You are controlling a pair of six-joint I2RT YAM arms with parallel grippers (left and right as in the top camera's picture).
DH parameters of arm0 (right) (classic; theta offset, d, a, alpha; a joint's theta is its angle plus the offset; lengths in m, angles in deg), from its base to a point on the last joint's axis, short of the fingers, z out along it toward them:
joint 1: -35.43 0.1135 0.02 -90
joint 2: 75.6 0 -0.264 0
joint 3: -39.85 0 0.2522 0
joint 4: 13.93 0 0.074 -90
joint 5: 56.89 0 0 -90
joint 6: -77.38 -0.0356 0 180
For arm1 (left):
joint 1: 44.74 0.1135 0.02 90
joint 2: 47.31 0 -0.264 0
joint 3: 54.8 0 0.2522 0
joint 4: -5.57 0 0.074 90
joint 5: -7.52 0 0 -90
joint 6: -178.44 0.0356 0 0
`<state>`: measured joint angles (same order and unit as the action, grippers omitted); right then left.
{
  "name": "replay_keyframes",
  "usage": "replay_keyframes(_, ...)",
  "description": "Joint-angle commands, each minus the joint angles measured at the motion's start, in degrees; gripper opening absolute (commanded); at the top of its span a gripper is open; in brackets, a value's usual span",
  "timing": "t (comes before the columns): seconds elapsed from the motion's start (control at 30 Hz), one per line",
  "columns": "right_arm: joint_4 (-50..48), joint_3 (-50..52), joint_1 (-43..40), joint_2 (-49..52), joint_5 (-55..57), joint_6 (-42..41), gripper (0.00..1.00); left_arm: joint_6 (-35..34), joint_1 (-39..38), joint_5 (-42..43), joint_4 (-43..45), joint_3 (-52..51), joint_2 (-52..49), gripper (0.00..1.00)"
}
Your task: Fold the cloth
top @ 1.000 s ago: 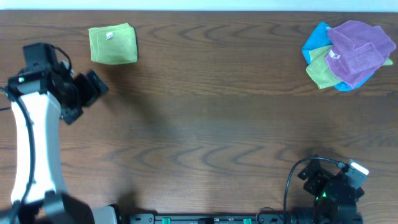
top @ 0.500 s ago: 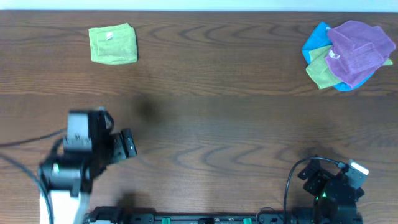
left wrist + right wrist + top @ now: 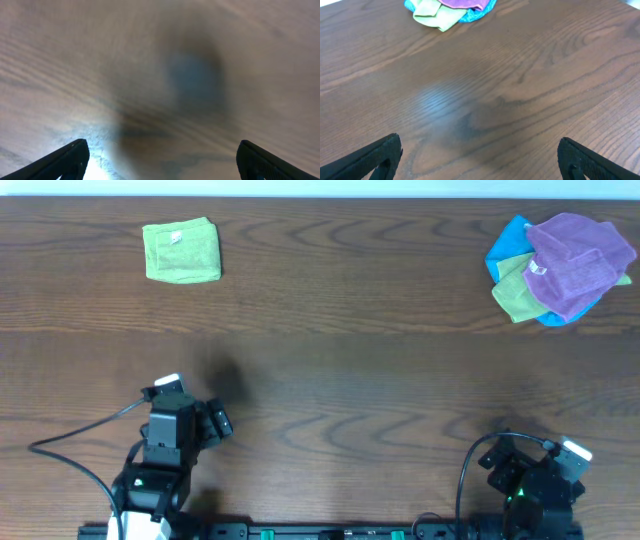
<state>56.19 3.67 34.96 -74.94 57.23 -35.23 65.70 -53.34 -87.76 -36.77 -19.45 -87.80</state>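
1. Falls between cloths: green cloth folded at far left, cloth pile unfolded at far right.
2. Finds left gripper and right gripper near the front edge, fingers spread, empty.
3. Probably calls next for reaching the purple cloth atop the pile.

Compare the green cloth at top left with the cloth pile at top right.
The green cloth is one piece, folded square and flat; the pile is several pieces, crumpled and overlapping. The green cloth is one colour; the pile mixes purple, blue and green. Both lie on the table.
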Motion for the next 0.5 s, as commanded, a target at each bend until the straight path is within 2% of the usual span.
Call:
replay_keyframes(0.0, 0.1, 0.1, -0.5, -0.3, 0.4, -0.7, 0.99, -0.4, -0.2, -1.9, 1.1, -3.2, 0.9, 0.95)
replay_keyframes(0.47, 0.1, 0.1, -0.5, -0.3, 0.4, -0.7, 0.99, -0.4, 0.2, -1.9, 1.4, -13.9, 20.3, 0.95)
